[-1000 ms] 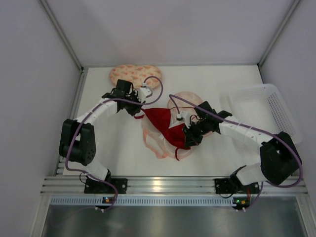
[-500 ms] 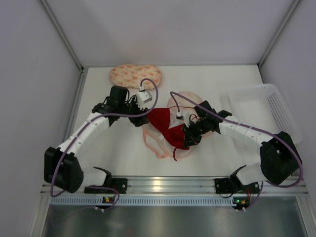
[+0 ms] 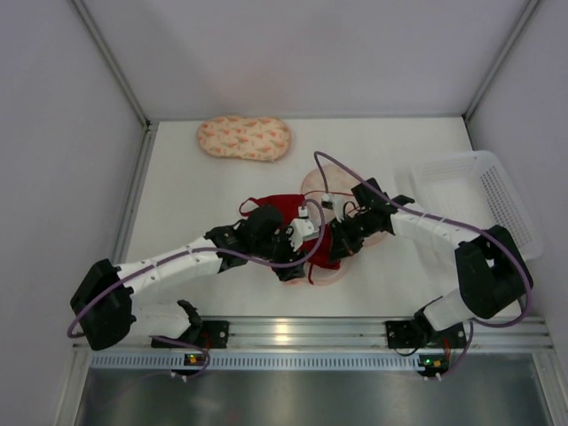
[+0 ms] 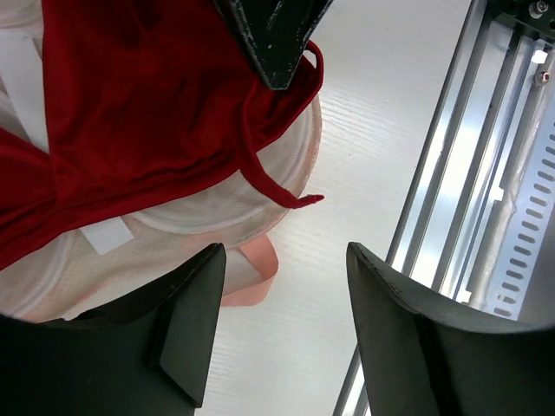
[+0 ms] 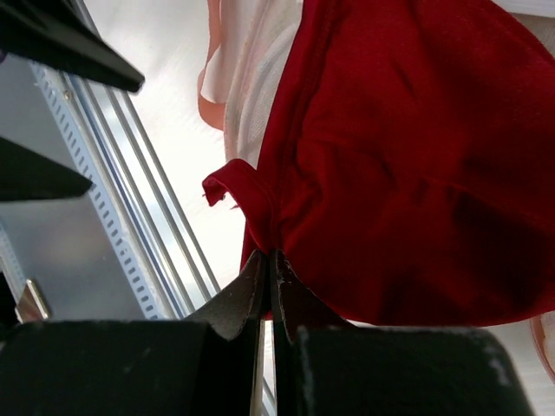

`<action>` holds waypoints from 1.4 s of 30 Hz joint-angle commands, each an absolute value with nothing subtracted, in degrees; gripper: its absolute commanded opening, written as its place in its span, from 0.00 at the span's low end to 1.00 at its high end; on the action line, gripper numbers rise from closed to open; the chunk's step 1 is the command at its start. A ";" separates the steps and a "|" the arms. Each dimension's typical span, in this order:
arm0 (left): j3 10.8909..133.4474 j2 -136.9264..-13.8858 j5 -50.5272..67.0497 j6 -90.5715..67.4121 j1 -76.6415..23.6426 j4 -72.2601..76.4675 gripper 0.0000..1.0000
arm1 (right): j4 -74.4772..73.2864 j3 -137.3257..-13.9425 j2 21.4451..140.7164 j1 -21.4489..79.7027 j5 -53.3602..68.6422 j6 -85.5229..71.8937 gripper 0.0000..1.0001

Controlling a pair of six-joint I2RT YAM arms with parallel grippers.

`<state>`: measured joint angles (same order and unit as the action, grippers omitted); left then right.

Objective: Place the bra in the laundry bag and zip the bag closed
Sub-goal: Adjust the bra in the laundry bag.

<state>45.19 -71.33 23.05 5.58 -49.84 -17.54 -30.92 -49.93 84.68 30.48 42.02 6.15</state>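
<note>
Bra [image 3: 282,209] fabric, bright red, lies spread over the open laundry bag [image 3: 321,182] near the middle of the bench [image 3: 195,195], with both arms meeting above it. In the top view one red cup shows just beyond the left arm, and the peach bag's lobes show beyond and nearer than the red cloth.

The right pincer [image 5: 264,260] has its fingertips pressed together on a fold at the hem of the bra [image 5: 408,147]. A short red strap end curls out just beside the grip, and the pale inside of the laundry bag [image 5: 232,78] lies behind the cloth. From above, this right pincer [image 3: 341,245] sits at the right side of the bra.

The left pincer [image 4: 286,329] stands with its jaws apart and nothing between them. It hovers over the near rim of the laundry bag [image 4: 253,267], where a thin strap of the bra [image 4: 130,113] trails onto the pale lining. In the top view the left pincer [image 3: 295,262] is just beside the right one.

A second pouch [image 3: 244,138] with a speckled print lies closed at the far edge of the bench, well apart. A white mesh basket [image 3: 484,191] sits at the right edge.
</note>
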 commanded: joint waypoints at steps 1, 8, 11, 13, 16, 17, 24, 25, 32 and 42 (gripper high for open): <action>44.56 -72.68 17.06 0.53 -52.81 -10.55 0.64 | -27.60 -50.98 85.08 29.09 45.35 4.22 0.00; 44.91 -78.30 9.24 -4.74 -57.56 -6.16 0.66 | -26.02 -50.19 84.73 28.30 48.07 2.64 0.00; 45.96 -82.08 8.27 -5.45 -58.09 -5.27 0.63 | -26.01 -50.19 84.81 28.04 49.21 2.64 0.00; 46.49 -84.28 5.82 -5.28 -58.18 -5.27 0.56 | -26.45 -50.19 84.73 27.95 50.36 2.90 0.00; 46.58 -83.68 3.87 -2.91 -58.27 -5.88 0.32 | -27.51 -50.10 84.29 27.86 50.89 3.95 0.00; 47.02 -83.15 3.87 -2.20 -58.18 -6.32 0.26 | -27.77 -50.01 84.29 27.95 51.58 4.30 0.00; 48.77 -74.98 6.33 9.30 -58.18 -11.15 0.00 | -29.79 -51.58 83.85 27.42 52.38 5.80 0.38; 49.21 -74.80 6.59 12.62 -58.18 -11.86 0.00 | -30.14 -52.29 83.76 26.55 52.21 5.89 0.44; 52.21 -78.65 -2.34 29.43 -58.10 -10.56 0.00 | -34.36 -57.13 82.27 19.17 52.91 9.14 0.55; 55.37 -90.17 -1.76 38.58 -50.37 1.32 0.00 | -28.67 -51.61 76.74 14.33 58.88 2.74 0.41</action>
<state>52.14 -88.31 -2.46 35.22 -53.17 -4.34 -32.93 -53.78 80.53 15.14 54.54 5.76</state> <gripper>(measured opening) 0.032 0.415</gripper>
